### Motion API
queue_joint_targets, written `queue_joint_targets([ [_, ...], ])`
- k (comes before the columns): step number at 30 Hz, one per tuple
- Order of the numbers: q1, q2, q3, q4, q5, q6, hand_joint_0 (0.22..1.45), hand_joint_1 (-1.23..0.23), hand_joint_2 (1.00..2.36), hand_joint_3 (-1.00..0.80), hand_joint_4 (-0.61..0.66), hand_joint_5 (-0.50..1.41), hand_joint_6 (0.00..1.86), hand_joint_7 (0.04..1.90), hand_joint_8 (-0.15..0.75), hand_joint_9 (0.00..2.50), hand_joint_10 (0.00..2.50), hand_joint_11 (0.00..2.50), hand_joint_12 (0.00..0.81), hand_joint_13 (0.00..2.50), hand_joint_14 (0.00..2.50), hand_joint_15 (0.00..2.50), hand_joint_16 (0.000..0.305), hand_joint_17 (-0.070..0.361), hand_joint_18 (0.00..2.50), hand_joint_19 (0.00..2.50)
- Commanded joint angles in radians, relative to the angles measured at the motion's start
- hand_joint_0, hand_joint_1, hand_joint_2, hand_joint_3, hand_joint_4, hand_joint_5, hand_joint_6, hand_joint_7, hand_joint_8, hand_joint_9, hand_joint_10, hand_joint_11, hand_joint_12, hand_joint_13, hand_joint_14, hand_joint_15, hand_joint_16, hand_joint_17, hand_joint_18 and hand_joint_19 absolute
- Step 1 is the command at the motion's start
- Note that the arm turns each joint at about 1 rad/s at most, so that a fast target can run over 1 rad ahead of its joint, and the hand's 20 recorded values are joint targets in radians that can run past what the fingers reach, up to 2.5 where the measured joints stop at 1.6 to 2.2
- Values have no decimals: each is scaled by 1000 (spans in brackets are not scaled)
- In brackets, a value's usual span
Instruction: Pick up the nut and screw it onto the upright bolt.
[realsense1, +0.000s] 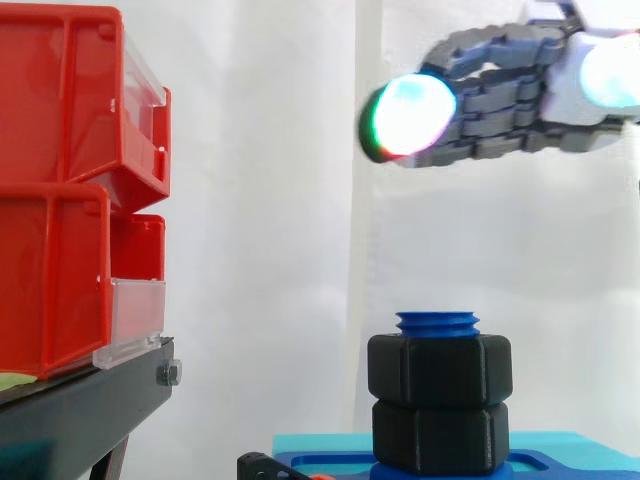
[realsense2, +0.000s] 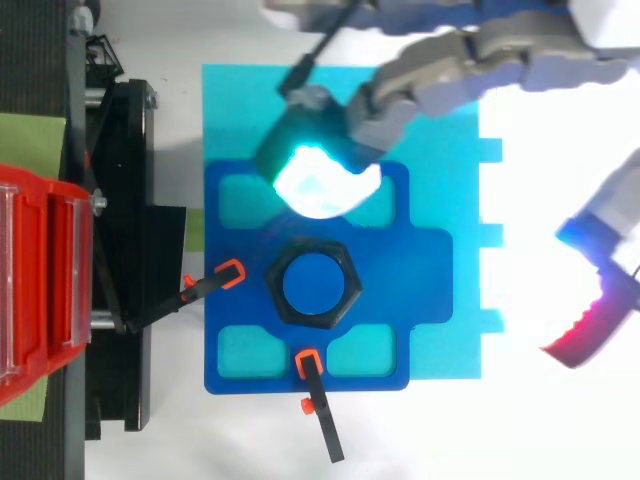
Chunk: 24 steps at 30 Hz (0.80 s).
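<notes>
Closest to me in the side view is the upright blue threaded plastic bolt (realsense1: 437, 322). It already carries two black hexagonal plastic nuts stacked one on the other, the upper nut (realsense1: 440, 368) resting on the lower nut (realsense1: 440, 435), with a few turns of thread showing above the upper one. From above I see the black hexagon ringing the bolt's round blue top (realsense2: 312, 285).

The bolt rises from a dark blue fixture plate with cut-out windows (realsense2: 420, 270), which lies on a flat cyan base sheet (realsense2: 440, 130) on the white tabletop (realsense2: 500, 430). Two black clamp arms with orange tips bear on the fixture plate. One clamp (realsense2: 215, 283) reaches in from the stand side and the other clamp (realsense2: 320, 410) from the view's lower edge.

The grey robot hand (realsense1: 500, 95) hangs well above the nuts, apart from them. Its fingers are stretched out and loosely spread, holding nothing. One glowing white-cyan fingertip (realsense1: 405, 115) points toward the bins. In the top view that pad (realsense2: 320, 180) sits over the fixture plate's edge, just beside the nut, and another finger with a red-glowing pad (realsense2: 590, 330) is splayed off over the bare tabletop.

Further off at the left, stacked red plastic bins (realsense1: 60, 200) sit on a black stand (realsense1: 80, 400), with the white curtain (realsense1: 280, 200) behind everything.
</notes>
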<state>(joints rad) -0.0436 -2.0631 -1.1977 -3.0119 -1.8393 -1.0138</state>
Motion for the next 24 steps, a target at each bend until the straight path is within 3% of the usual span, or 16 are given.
queue_joint_targets([
  [1,21,87,-97,-150,74,34,370,-664,1000,-500,12,-300,501,582,204,0,0,0,360,0,0,0,55,123,0,0],
  [2,27,106,-120,-137,84,43,371,-660,1000,-500,15,-300,501,582,203,0,0,0,360,0,0,0,55,123,0,0],
  [3,41,166,-203,-87,118,80,371,-663,1000,-500,17,-300,501,583,205,0,0,0,359,0,0,0,54,122,0,0],
  [6,57,239,-318,19,170,144,372,-660,1000,-500,26,-300,501,583,204,0,0,0,359,0,0,0,54,122,0,0],
  [8,74,301,-430,130,227,230,372,-655,1000,-500,25,-300,501,584,205,0,0,0,360,0,0,0,54,122,0,0],
  [9,82,320,-462,168,253,277,373,-651,1000,-500,28,-300,501,587,207,0,0,0,361,0,0,0,54,122,0,0],
  [10,82,320,-462,168,253,277,373,-648,1000,-500,28,-300,501,584,207,0,0,0,360,0,0,0,54,122,0,0],
  [12,97,322,-485,179,310,412,373,-637,1000,-500,30,-300,501,591,207,0,0,0,361,0,0,0,54,122,0,0],
  [14,100,322,-485,173,318,440,374,-634,1000,-500,35,-300,501,592,209,0,0,0,361,0,0,0,54,122,0,0],
  [15,117,322,-485,153,393,618,372,-632,1000,-500,37,-300,501,594,211,0,0,0,363,0,0,0,54,122,0,0],
  [19,123,322,-485,150,431,653,374,-620,1000,-500,42,-300,501,593,209,0,0,0,364,0,0,0,54,122,0,0],
  [24,114,322,-485,150,434,647,372,-585,1000,-500,52,-300,501,604,213,0,0,0,365,0,0,0,55,123,0,0],
])
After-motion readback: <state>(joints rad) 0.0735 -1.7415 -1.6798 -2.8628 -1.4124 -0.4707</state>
